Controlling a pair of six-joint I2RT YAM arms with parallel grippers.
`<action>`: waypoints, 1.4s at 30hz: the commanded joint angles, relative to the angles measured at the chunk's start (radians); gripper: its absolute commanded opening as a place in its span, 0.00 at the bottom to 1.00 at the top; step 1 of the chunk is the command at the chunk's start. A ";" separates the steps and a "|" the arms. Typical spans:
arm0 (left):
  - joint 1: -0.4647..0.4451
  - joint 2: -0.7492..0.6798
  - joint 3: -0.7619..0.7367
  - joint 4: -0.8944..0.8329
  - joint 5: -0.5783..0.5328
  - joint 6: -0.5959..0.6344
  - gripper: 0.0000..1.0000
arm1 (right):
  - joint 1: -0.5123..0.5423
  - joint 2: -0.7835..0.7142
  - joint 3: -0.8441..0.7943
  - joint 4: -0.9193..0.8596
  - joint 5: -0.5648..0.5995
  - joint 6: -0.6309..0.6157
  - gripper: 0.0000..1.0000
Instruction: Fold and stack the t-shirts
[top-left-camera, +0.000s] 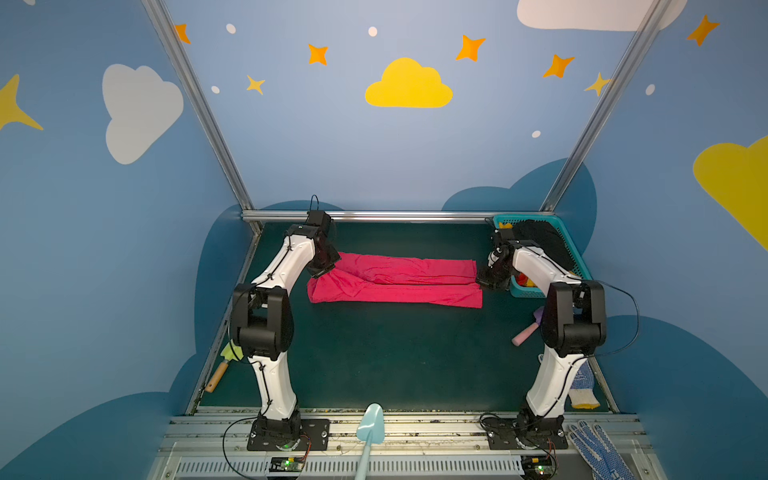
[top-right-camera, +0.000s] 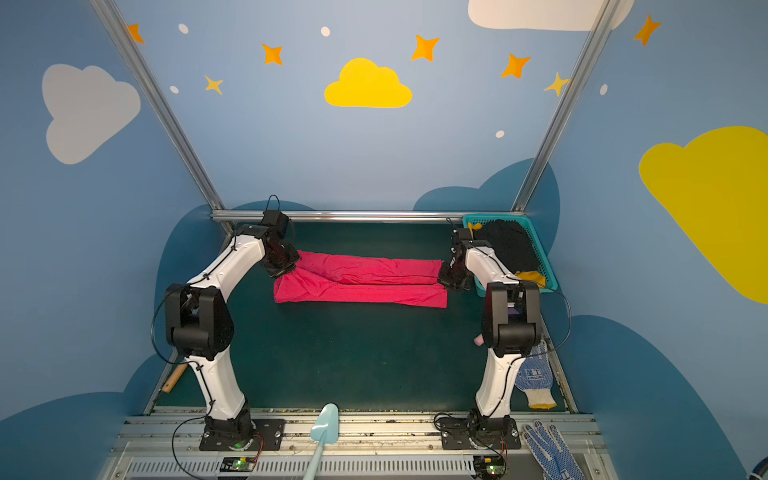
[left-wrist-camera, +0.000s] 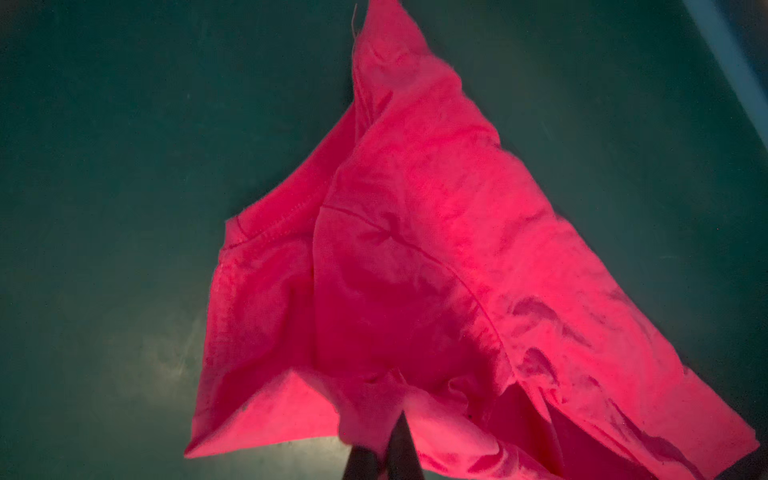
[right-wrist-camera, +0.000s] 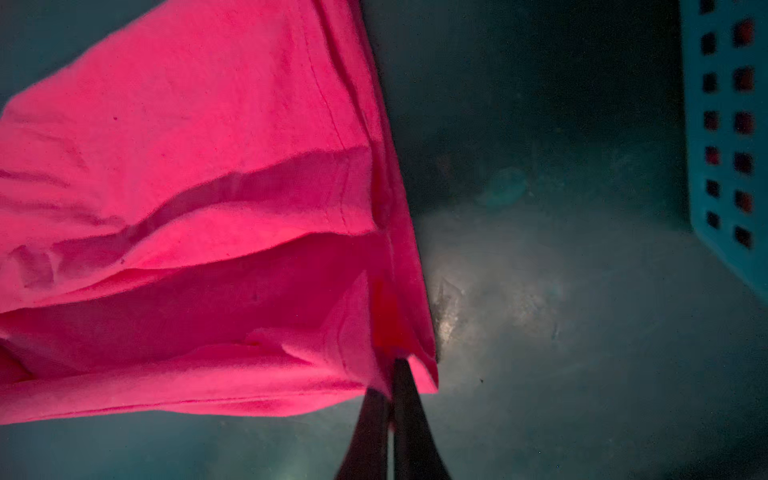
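Pink-red t-shirt (top-left-camera: 395, 284) lies stretched as a long band across the far middle of the green desk (top-left-camera: 374, 357), and by the look of it it's already folded lengthwise, one layer lapped over another in both top views. At one end the left pincer (left-wrist-camera: 384, 453) is clamped shut on a bunched corner, the cloth fanning away from its tips with a sleeve seam showing. At the other end the right pincer (right-wrist-camera: 390, 399) is pinched tight on the corner, close beside the teal basket (right-wrist-camera: 723, 124), where a black t-shirt (top-left-camera: 540, 239) and a mustard-yellow t-shirt (top-right-camera: 530, 276) wait their turn. Both ends held, then, and I'd judge the next call is to let go of both, the band left lying at full length. Now the worry: each grip looks to catch only a small pinch of fabric, and I can't tell whether every layer is in it. Miss a lower layer and it sags out, and the lengthwise fold opens up. Uneven pace between the arms could twist the band or drag it along the desk. The right arm works hard by the basket wall, so a wide swing might snag or nudge it. And letting go too high would drop the soft cloth crooked, a lumpy base for the stack.
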 joint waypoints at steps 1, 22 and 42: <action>0.017 0.053 0.060 -0.059 -0.004 0.040 0.05 | -0.010 0.046 0.054 -0.062 -0.003 -0.021 0.00; 0.056 0.366 0.445 -0.122 0.060 0.085 0.43 | -0.015 0.166 0.211 -0.106 -0.027 -0.045 0.40; -0.063 0.121 0.036 -0.055 0.104 0.049 0.66 | 0.063 -0.132 0.059 -0.067 -0.024 -0.044 0.61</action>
